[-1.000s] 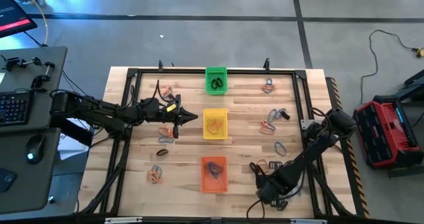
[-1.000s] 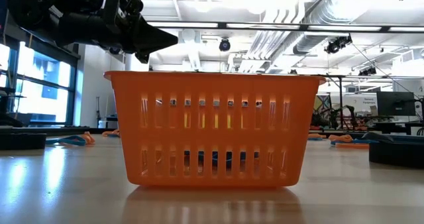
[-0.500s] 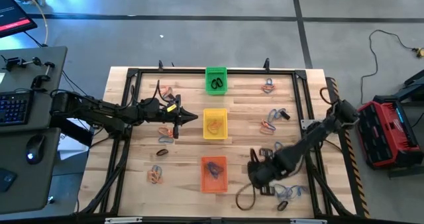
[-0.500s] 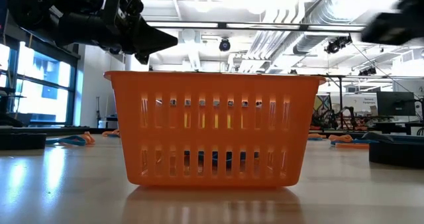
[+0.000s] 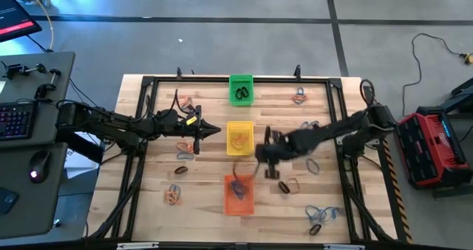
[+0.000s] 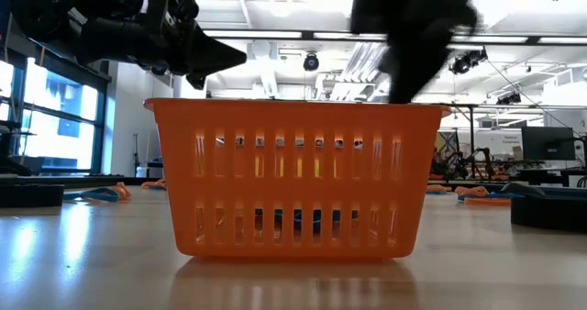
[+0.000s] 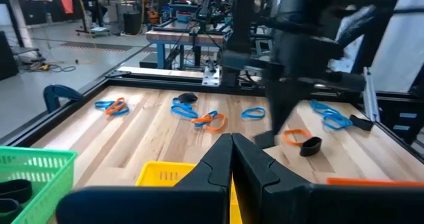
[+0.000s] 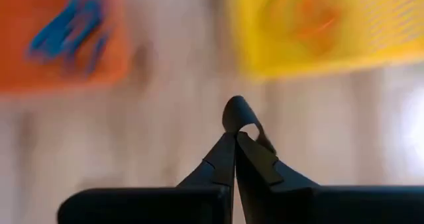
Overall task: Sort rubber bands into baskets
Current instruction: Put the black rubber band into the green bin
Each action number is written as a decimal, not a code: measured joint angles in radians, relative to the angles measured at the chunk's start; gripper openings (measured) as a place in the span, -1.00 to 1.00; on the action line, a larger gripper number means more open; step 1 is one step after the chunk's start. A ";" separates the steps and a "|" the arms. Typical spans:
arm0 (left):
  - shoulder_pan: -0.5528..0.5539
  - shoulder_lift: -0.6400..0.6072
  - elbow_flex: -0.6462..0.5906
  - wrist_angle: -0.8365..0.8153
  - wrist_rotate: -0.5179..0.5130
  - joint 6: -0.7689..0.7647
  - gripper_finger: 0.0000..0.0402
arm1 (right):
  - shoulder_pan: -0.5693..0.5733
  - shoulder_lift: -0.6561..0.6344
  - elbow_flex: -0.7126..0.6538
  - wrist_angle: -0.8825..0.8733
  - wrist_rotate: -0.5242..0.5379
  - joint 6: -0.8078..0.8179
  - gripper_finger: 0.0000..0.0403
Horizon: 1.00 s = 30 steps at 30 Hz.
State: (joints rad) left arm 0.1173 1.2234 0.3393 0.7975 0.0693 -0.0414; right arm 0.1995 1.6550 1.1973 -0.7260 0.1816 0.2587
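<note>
I am holding my right jaws (image 5: 260, 155) pressed together on a black rubber band (image 8: 240, 115), whose loop is sticking up past the tips in my right wrist view. They are hanging over the bare tabletop (image 5: 199, 183) just beside the yellow basket (image 5: 239, 138) and close to the orange basket (image 5: 238, 194), in the gap between the two. The yellow basket is carrying orange bands (image 5: 238, 140), the orange basket is carrying blue bands (image 5: 238, 188), and the green basket (image 5: 240, 89) at the far edge is carrying black ones (image 5: 241, 95). My left jaws (image 5: 216, 131) are squeezed together on nothing, waiting above the tabletop on the other side of the yellow basket. Loose bands are lying scattered on both sides: an orange and black pair (image 5: 288, 186) near my right jaws, a blue cluster (image 5: 323, 214) toward the near right corner, mixed ones (image 5: 304, 134) along the right side, and a few more (image 5: 174, 195) on the left side. In the low view the orange basket is filling the middle, with both arms showing dark above its rim.
</note>
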 joint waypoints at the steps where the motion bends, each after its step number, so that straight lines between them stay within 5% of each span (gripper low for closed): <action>1: 0.000 0.000 0.000 0.000 -0.007 0.000 -1.00 | -0.031 0.000 0.000 0.028 0.016 -0.020 -1.00; 10: 0.000 0.000 0.000 -0.035 -0.133 -0.009 -1.00 | -0.296 0.000 0.000 0.297 0.040 -0.150 -1.00; 19: 0.001 0.000 0.000 -0.125 -0.267 -0.018 -1.00 | -0.509 0.062 0.001 0.481 -0.071 -0.214 -1.00; 30: 0.028 0.000 0.000 -0.150 -0.368 -0.022 -1.00 | -0.624 0.243 0.213 0.393 -0.093 -0.215 -1.00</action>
State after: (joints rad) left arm 0.1455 1.2233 0.3393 0.6479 -0.2989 -0.0630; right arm -0.4250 1.8983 1.4099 -0.3329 0.0883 0.0441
